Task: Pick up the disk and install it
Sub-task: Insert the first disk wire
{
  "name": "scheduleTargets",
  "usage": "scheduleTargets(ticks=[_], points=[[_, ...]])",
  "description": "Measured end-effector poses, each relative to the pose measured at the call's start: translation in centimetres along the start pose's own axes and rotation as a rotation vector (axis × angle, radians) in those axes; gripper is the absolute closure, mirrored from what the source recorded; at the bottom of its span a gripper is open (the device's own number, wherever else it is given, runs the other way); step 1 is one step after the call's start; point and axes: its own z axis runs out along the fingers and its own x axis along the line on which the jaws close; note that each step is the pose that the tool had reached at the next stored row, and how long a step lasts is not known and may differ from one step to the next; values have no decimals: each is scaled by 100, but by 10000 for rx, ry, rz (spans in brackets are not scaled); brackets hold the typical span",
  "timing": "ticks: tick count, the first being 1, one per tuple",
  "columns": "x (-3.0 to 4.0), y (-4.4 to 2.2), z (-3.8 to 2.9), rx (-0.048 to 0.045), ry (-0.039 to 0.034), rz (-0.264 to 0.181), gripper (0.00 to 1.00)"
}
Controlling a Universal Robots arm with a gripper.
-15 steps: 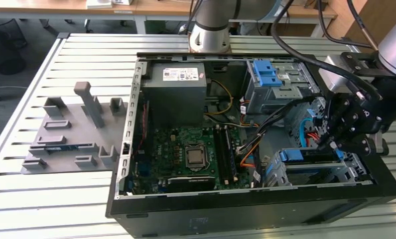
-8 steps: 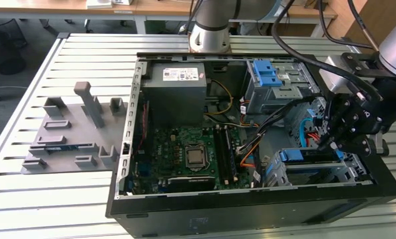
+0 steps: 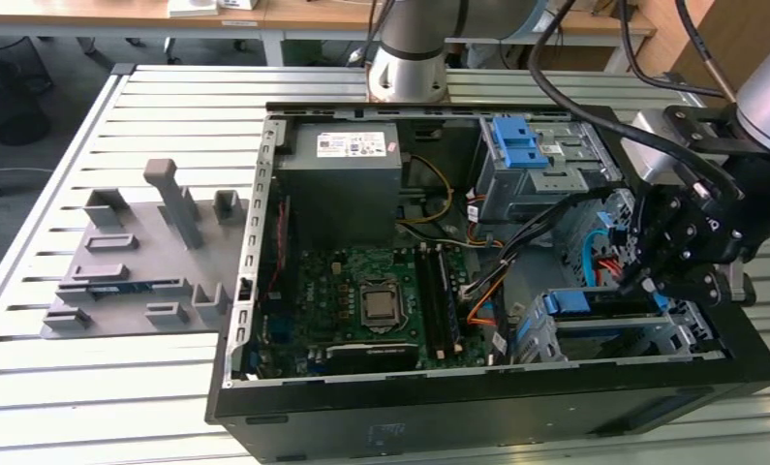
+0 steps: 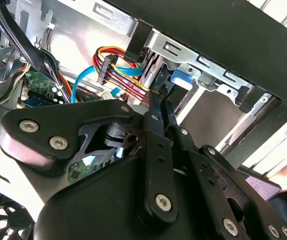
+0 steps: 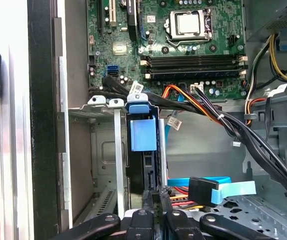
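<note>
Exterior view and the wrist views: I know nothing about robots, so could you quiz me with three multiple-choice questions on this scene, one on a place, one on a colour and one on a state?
1. Where is the gripper?
A. Over the grey rack
B. Above the drive bay at the exterior view's right
C. Over the power supply

2. What colour is the plastic frame on the disk?
A. Blue
B. Red
C. Green

3. How is the computer case?
A. Closed
B. Standing upright
C. Lying flat, side open

Answers:
1. B, the exterior view shows it at the case's right end.
2. A, its tab shows blue in the first wrist view.
3. C, the motherboard lies exposed.
</note>
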Motion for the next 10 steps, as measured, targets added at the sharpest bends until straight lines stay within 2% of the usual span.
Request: scheduleTargets(ticks=[10], points=[[7,-2,35,-29,-11,7,82]])
